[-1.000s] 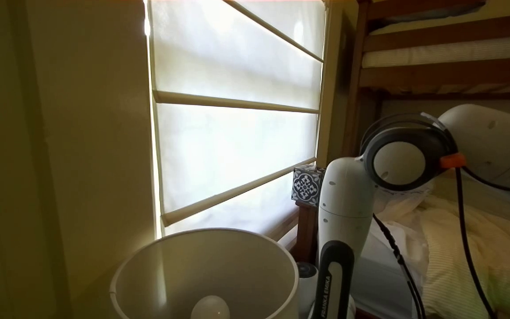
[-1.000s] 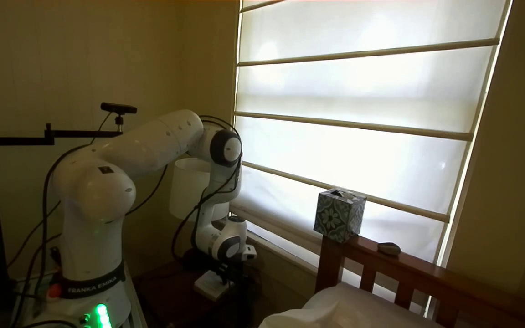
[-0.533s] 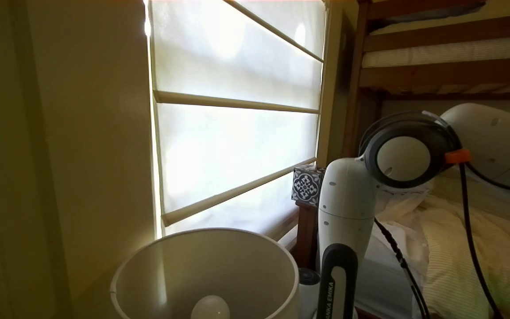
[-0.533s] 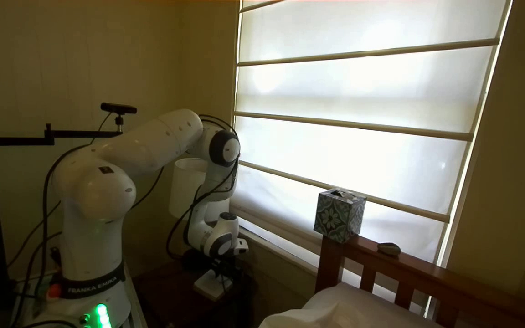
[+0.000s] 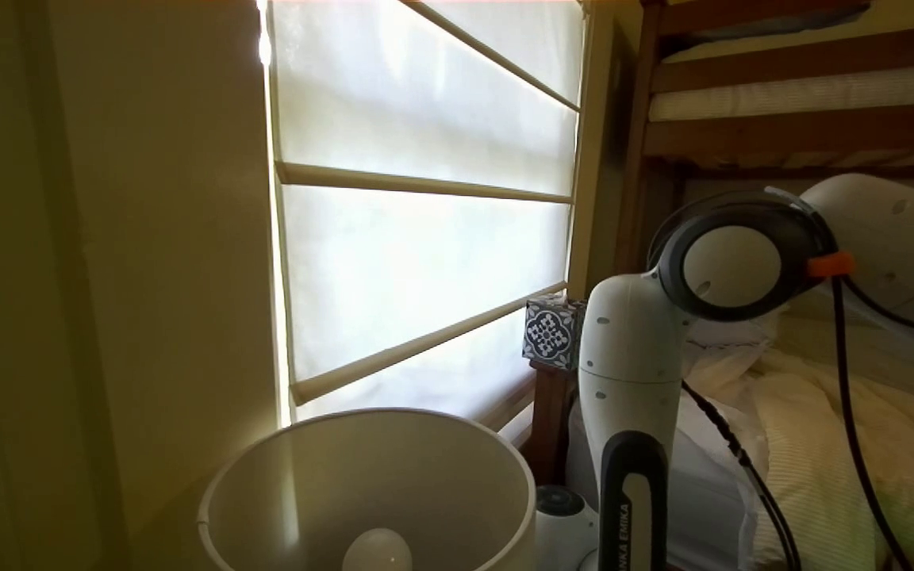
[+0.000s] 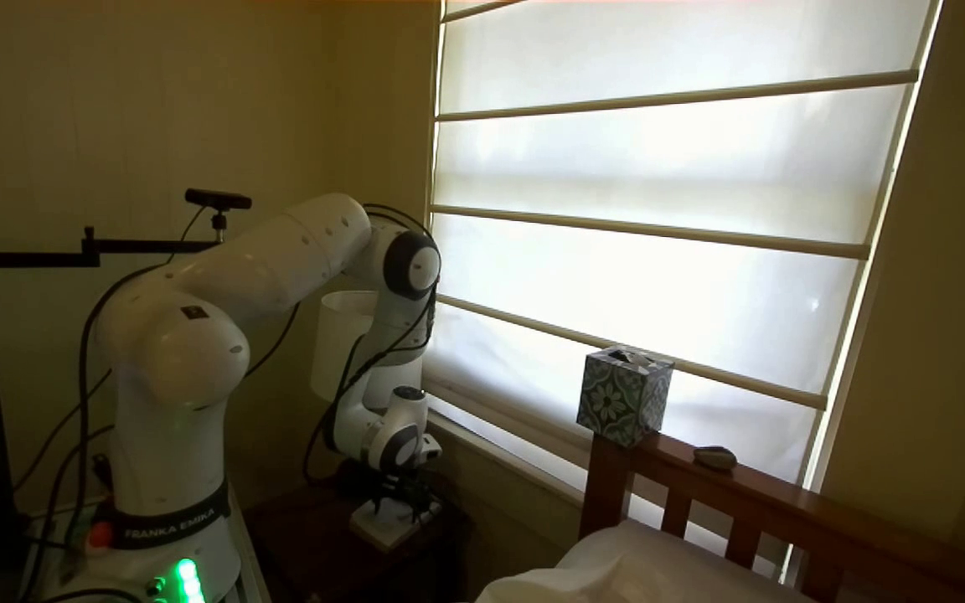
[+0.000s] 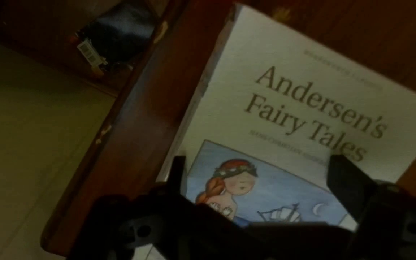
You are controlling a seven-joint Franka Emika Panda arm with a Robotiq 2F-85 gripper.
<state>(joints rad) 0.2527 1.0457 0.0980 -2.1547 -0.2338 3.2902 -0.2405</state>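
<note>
A pale paperback titled "Andersen's Fairy Tales" (image 7: 302, 90) lies face up on a dark reddish wooden table (image 7: 139, 133) in the wrist view. My black gripper (image 7: 258, 159) is open above it. Both fingertips show over the cover, one near the left edge and one right of the picture of a girl and a ship. Nothing is between the fingers; I cannot tell if they touch the cover. In an exterior view the gripper (image 6: 403, 505) points down over the book (image 6: 386, 534) on the low table (image 6: 298, 536). The gripper is out of frame in the remaining exterior view.
A lamp with a white shade stands near the arm in both exterior views (image 5: 505, 452) (image 6: 333, 347). A patterned tissue box (image 6: 623, 395) and a small object (image 6: 714, 457) sit on the bed rail (image 6: 784, 494). A dark packet (image 7: 121, 32) lies beyond the table edge.
The arm and gripper have moved left in the exterior view showing the whole robot, coming over the book. The book appears shifted slightly left there.
</note>
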